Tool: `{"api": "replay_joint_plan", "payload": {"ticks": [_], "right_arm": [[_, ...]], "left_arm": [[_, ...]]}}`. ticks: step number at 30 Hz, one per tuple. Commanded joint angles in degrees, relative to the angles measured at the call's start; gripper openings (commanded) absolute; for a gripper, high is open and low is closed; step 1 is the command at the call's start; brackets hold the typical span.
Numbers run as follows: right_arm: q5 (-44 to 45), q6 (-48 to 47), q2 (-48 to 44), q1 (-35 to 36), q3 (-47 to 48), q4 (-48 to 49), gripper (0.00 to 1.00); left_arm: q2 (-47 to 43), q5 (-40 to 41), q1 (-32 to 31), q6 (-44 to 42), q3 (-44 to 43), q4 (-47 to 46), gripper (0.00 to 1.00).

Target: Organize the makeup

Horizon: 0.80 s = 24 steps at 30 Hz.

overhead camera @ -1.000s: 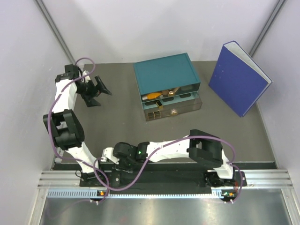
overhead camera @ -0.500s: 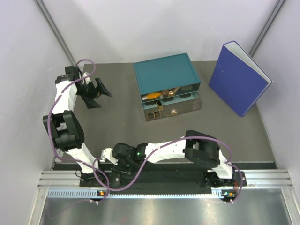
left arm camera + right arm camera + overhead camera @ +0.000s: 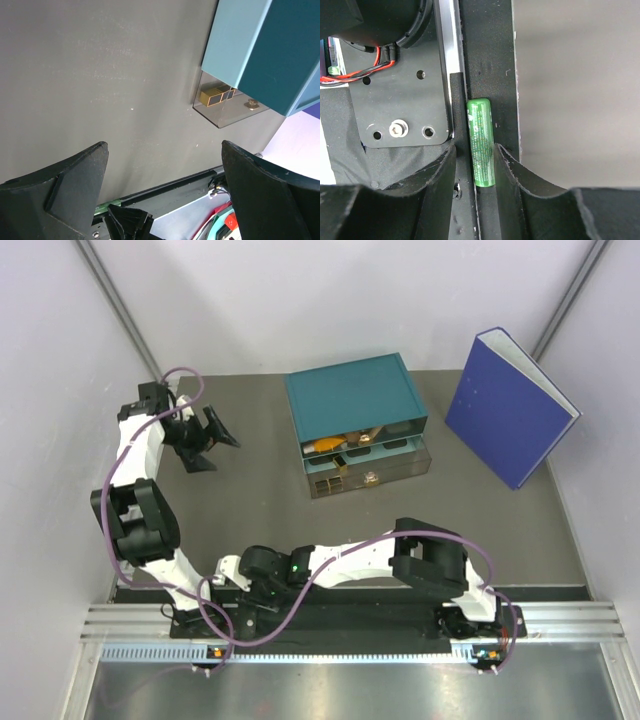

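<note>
A little green capsule-shaped piece [image 3: 481, 142] lies in the groove of the black rail at the table's near edge, beside the left arm's base plate. My right gripper [image 3: 475, 155] is low over it, its jaws narrowly open on either side of the piece, with a small gap on the left side. In the top view the right gripper [image 3: 222, 585] is at the near left. My left gripper [image 3: 164, 150] is wide open and empty; the top view shows it at the far left [image 3: 208, 433]. An orange tube [image 3: 325, 445] and black-and-gold cases [image 3: 215, 96] lie in the open drawers.
The teal drawer box [image 3: 355, 405] stands at the back centre with its clear drawers [image 3: 375, 475] pulled out. A big blue binder [image 3: 510, 405] leans at the back right. The left arm's base plate [image 3: 400, 100] and its wires are right next to the green piece.
My right arm has barely moved. My left gripper has moved very little and stays open.
</note>
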<state>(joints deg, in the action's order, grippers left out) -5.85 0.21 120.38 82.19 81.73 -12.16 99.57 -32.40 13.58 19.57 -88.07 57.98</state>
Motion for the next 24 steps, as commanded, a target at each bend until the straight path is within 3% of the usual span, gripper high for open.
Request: {"api": "replay_joint_plan", "payload": {"ticks": [1,13,24], "right_arm": [[5.0,-0.6,2.4,-1.3,-2.1,0.7,0.35],[13.1,1.7,1.9,-2.1,-3.2,1.2,0.35],[15.1,3.2,2.1,-3.7,-4.5,1.4,0.34]], "left_arm": [[-3.3,-2.0,0.1,0.2,1.0,-1.7,0.99],[-4.4,-2.6,0.2,1.1,0.2,-2.2,0.99],[-3.1,-3.7,0.1,1.9,-1.3,-2.4,0.99]]}}
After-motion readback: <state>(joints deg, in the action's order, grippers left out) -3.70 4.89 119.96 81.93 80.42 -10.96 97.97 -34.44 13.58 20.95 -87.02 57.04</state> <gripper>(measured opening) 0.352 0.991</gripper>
